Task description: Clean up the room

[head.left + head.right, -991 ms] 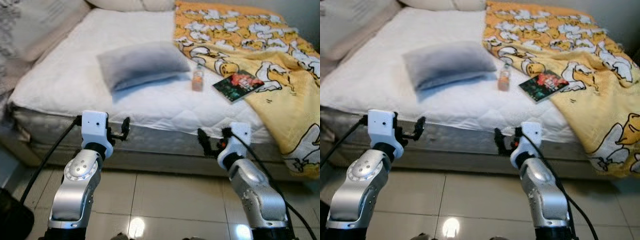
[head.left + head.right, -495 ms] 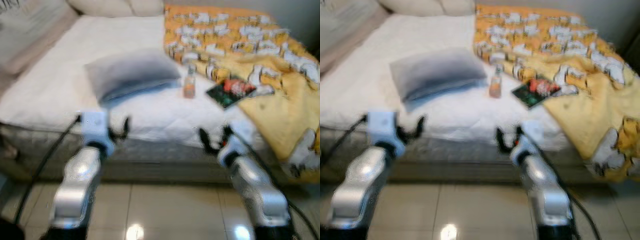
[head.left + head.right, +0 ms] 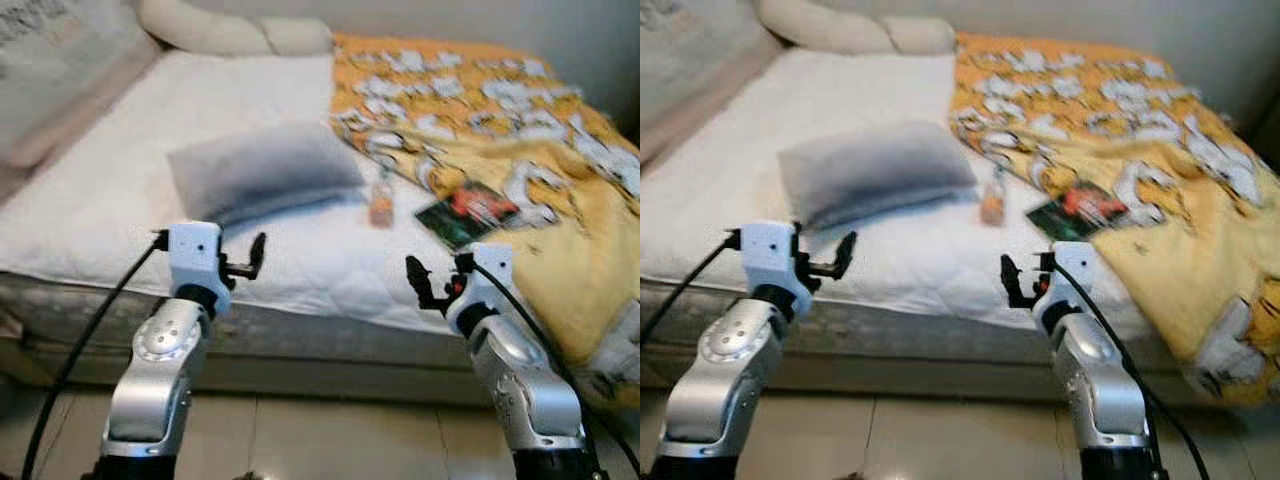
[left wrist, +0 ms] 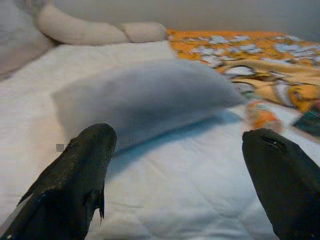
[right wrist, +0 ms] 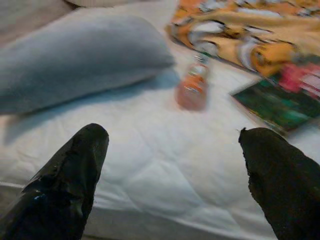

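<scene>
Closer now, you're approaching the bed (image 3: 120, 215). Both the left gripper (image 3: 250, 258) and right gripper (image 3: 425, 285) are spread wide, empty. Reach next for what looks like a bottle (image 3: 381, 200), beside the pillow (image 3: 262, 172).

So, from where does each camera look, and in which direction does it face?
Eye views: on the head, facing down at the bed; both silver arms, left gripper, right gripper.
Left wrist: past its open fingers at the grey pillow.
Right wrist: past its open fingers at the bottle and book.
All share the pillow.
</scene>
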Tool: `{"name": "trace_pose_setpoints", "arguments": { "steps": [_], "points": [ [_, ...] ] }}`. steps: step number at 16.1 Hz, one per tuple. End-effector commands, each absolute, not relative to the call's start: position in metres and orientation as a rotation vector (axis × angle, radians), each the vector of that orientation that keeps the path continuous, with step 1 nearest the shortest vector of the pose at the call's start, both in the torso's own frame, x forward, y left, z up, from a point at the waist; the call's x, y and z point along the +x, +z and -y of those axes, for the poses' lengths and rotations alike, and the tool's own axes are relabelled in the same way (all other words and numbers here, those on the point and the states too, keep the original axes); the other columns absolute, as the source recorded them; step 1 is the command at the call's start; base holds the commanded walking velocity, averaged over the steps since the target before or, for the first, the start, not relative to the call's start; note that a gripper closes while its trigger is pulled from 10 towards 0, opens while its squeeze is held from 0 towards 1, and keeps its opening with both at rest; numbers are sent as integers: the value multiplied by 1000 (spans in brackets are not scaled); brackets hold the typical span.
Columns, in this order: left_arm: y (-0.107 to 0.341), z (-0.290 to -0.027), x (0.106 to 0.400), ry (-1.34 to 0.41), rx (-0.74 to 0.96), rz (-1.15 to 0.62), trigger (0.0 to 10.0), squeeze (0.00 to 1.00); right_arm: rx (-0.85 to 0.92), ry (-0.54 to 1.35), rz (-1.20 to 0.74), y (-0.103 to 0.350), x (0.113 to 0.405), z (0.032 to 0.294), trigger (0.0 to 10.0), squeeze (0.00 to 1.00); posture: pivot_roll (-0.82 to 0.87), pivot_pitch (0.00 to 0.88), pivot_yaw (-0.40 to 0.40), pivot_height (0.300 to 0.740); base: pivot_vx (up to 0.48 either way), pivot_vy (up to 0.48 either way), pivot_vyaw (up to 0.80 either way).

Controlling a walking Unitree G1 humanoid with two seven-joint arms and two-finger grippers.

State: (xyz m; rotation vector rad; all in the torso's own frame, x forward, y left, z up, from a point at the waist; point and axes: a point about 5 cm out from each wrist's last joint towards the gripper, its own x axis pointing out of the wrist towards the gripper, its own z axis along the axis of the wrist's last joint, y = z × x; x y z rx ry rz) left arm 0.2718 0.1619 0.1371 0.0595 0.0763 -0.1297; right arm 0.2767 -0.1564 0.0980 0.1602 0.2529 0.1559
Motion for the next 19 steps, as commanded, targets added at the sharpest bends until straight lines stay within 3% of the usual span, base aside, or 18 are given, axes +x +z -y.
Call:
{"name": "trace_pose_setpoints", "arguments": {
  "steps": [1, 19],
  "points": [
    [138, -167, 272, -114, 65, -76, 10000, 412, 153, 177, -250, 100, 278, 149, 10000, 0, 83, 0, -19, 740, 390, 0, 0],
    [135, -165, 271, -135, 73, -82, 10000, 408, 144, 192, -259, 98, 279, 148, 10000, 0, 87, 0, -23, 740, 391, 0, 0]
  ]
}}
